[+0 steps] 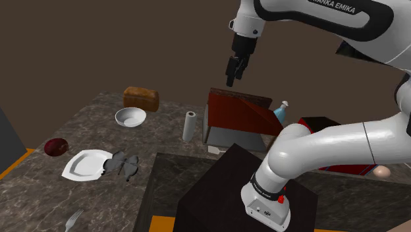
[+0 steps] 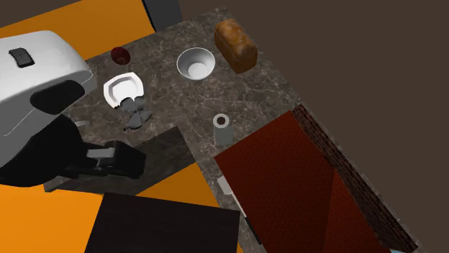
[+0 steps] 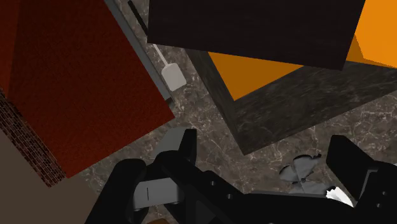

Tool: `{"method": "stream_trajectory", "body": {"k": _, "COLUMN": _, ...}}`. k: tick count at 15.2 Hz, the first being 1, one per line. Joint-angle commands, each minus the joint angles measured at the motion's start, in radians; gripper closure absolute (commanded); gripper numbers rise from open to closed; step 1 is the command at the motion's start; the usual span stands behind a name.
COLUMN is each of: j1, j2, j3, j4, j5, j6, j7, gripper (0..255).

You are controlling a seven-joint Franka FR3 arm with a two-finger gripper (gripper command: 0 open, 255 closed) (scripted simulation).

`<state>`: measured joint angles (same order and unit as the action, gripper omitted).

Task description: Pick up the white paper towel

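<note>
The white paper towel roll [image 1: 190, 126] stands upright on the dark marble counter [image 1: 79, 125], just off the left side of a red-roofed house-shaped box [image 1: 240, 117]. From above, the roll [image 2: 221, 122] shows its hollow core, near the corner of the red roof [image 2: 288, 187]. My black gripper [image 1: 234, 71] hangs high above the counter, up and to the right of the roll in the shoulder view, and touches nothing. In the wrist view the gripper [image 3: 264, 159] is open, its fingers [image 3: 184, 146] apart with counter and a grey crumpled object between them.
Left of the roll are a white bowl [image 1: 130, 117], a bread loaf [image 1: 141, 99], a white plate [image 1: 85, 165], a dark red fruit [image 1: 56, 146] and a grey crumpled object [image 1: 124, 163]. A fork [image 1: 74, 219] lies near the front edge. A blue bottle [image 1: 282, 111] stands behind the red box.
</note>
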<state>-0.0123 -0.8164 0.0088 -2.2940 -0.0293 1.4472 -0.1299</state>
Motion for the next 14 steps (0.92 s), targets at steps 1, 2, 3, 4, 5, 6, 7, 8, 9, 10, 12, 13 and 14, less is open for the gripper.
{"method": "stream_trajectory", "body": {"k": 1, "j1": 0.000, "j2": 0.000, "j3": 0.000, "j4": 0.000, "j5": 0.000, "j6": 0.000, "j7": 0.000, "gripper": 0}}
{"method": "stream_trajectory", "body": {"k": 2, "j1": -0.001, "j2": 0.010, "j3": -0.008, "j4": -0.022, "j5": -0.006, "j6": 0.036, "j7": -0.009, "gripper": 0}}
{"method": "stream_trajectory", "body": {"k": 3, "j1": -0.002, "j2": 0.022, "j3": -0.016, "j4": -0.043, "j5": -0.012, "j6": 0.071, "j7": -0.019, "gripper": 0}}
{"method": "stream_trajectory", "body": {"k": 4, "j1": -0.003, "j2": 0.036, "j3": -0.023, "j4": -0.062, "j5": -0.018, "j6": 0.108, "j7": -0.028, "gripper": 0}}
{"method": "stream_trajectory", "body": {"k": 5, "j1": -0.005, "j2": 0.051, "j3": -0.031, "j4": -0.080, "j5": -0.023, "j6": 0.144, "j7": -0.037, "gripper": 0}}
{"method": "stream_trajectory", "body": {"k": 6, "j1": -0.006, "j2": 0.068, "j3": -0.039, "j4": -0.097, "j5": -0.029, "j6": 0.180, "j7": -0.046, "gripper": 0}}
{"method": "stream_trajectory", "body": {"k": 7, "j1": -0.007, "j2": 0.086, "j3": -0.047, "j4": -0.112, "j5": -0.034, "j6": 0.217, "j7": -0.055, "gripper": 0}}
{"method": "stream_trajectory", "body": {"k": 8, "j1": -0.008, "j2": 0.106, "j3": -0.055, "j4": -0.126, "j5": -0.039, "j6": 0.254, "j7": -0.063, "gripper": 0}}
{"method": "stream_trajectory", "body": {"k": 9, "j1": -0.010, "j2": 0.127, "j3": -0.063, "j4": -0.139, "j5": -0.044, "j6": 0.291, "j7": -0.072, "gripper": 0}}
{"method": "stream_trajectory", "body": {"k": 10, "j1": -0.011, "j2": 0.150, "j3": -0.071, "j4": -0.149, "j5": -0.049, "j6": 0.328, "j7": -0.081, "gripper": 0}}
{"method": "stream_trajectory", "body": {"k": 12, "j1": -0.014, "j2": 0.201, "j3": -0.087, "j4": -0.167, "j5": -0.057, "j6": 0.402, "j7": -0.098, "gripper": 0}}
{"method": "stream_trajectory", "body": {"k": 13, "j1": -0.015, "j2": 0.228, "j3": -0.095, "j4": -0.173, "j5": -0.061, "j6": 0.439, "j7": -0.107, "gripper": 0}}
{"method": "stream_trajectory", "body": {"k": 14, "j1": -0.016, "j2": 0.257, "j3": -0.103, "j4": -0.178, "j5": -0.064, "j6": 0.476, "j7": -0.116, "gripper": 0}}
